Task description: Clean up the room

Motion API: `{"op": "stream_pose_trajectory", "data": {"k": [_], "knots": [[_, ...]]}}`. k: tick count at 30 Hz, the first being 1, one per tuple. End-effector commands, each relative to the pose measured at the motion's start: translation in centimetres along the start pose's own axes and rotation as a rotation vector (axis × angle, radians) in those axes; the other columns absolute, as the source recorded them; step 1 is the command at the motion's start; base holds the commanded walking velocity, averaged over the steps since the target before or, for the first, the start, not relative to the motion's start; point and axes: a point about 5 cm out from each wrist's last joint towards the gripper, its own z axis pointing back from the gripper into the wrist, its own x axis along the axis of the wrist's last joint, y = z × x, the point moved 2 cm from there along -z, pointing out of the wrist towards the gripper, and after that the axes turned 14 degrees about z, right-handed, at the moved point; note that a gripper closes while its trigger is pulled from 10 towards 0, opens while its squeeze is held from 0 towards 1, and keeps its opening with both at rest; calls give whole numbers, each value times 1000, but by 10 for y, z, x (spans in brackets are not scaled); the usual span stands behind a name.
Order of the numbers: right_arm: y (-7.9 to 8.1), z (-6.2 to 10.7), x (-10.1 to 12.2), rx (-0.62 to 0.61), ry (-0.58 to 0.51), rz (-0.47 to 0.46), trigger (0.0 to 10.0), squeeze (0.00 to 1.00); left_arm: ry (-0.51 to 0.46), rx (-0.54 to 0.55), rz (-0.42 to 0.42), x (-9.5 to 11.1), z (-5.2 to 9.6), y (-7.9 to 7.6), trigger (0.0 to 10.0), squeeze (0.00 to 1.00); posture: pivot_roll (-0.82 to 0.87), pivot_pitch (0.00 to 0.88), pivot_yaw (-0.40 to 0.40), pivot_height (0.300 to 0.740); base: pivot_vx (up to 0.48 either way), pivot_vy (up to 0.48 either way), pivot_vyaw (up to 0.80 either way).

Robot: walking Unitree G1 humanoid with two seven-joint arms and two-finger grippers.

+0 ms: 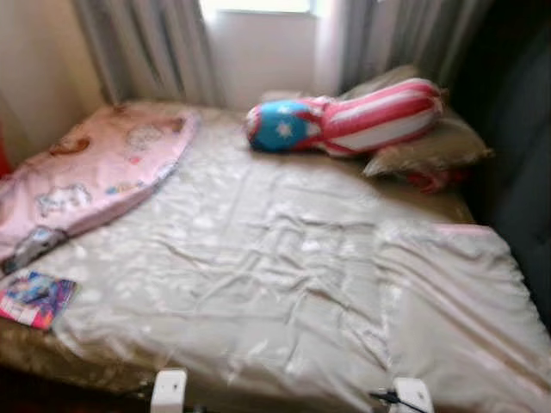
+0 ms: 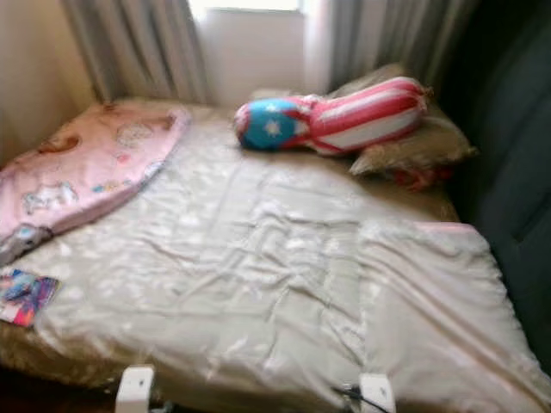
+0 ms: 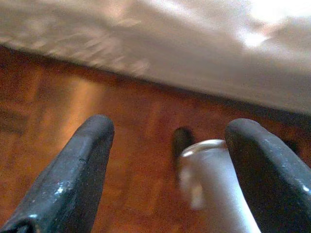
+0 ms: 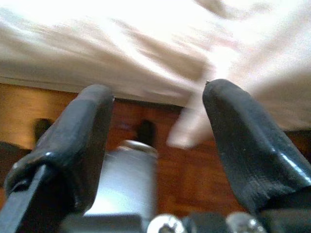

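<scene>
A bed with a shiny beige cover (image 1: 284,275) lies before me. A pink printed blanket (image 1: 95,172) is heaped at its left side. A long cushion with a blue star end and red and white stripes (image 1: 344,120) rests at the head, against beige pillows (image 1: 426,146). A colourful booklet (image 1: 34,299) lies at the bed's near left corner. My left gripper (image 3: 167,128) hangs open above the wooden floor by the bed's edge, nothing between its fingers. My right gripper (image 4: 158,109) is open too, low beside the hanging cover.
Grey curtains (image 1: 155,47) and a bright window (image 1: 258,9) stand behind the bed. A dark headboard or wall (image 1: 516,155) runs along the right. Reddish wooden floor (image 3: 73,126) lies below the bed's near edge. A dark printed figure sits on the pink blanket's end.
</scene>
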Motion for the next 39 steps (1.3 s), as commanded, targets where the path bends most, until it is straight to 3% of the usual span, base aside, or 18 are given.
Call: {"op": "stream_pose_trajectory", "data": {"k": [1, 39], "knots": [[-12, 3, -10, -28, 27, 4, 10000, 0, -8, -15, 11, 3, -2, -9, 10000, 0, 17, 0, -33, 740, 0, 480, 0], [-11, 3, -10, -26, 29, 11, 10000, 0, -14, -14, 20, 6, -2, -9, 10000, 0, 18, 0, -37, 740, 0, 480, 0]]}}
